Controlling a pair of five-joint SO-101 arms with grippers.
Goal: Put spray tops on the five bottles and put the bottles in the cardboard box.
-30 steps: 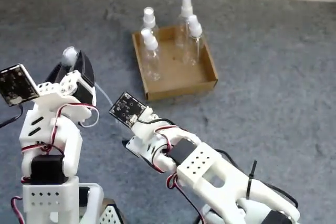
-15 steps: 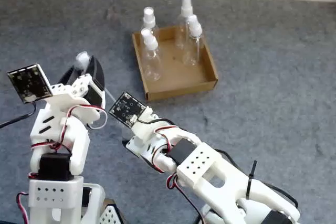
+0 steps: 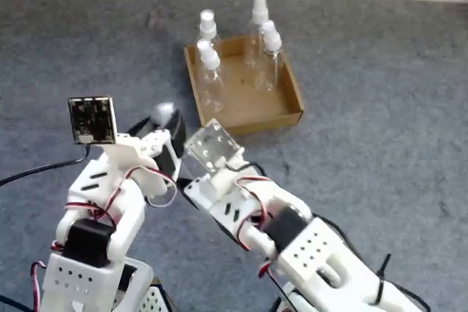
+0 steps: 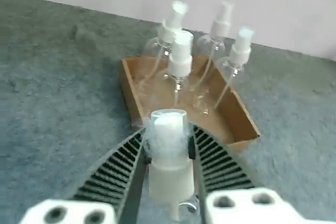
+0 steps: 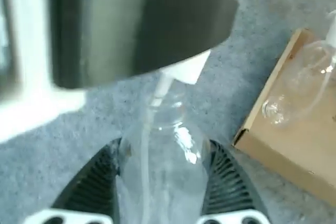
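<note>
My left gripper (image 4: pixel 168 134) is shut on a white spray top (image 4: pixel 169 177), seen from above as spray top (image 3: pixel 162 112) left of the cardboard box (image 3: pixel 252 120). My right gripper (image 5: pixel 164 149) is shut on a clear bottle (image 5: pixel 173 182), held upright. The spray top (image 5: pixel 185 70) hangs just over the bottle's neck and its thin tube (image 5: pixel 156 94) reaches down into the bottle. Several capped bottles stand in the box or at its far edge, among them one bottle (image 3: pixel 210 72) near the left wall and another bottle (image 3: pixel 269 55) on the right.
The box (image 4: pixel 131 92) lies straight beyond both grippers, its near corner (image 5: pixel 283 145) close to the held bottle. Grey carpet surrounds it, with open floor to the right of the box and to the far left.
My left arm has swung right with the spray top, over to the right gripper. The right wrist has lifted and turned, bringing the bottle up under the top.
</note>
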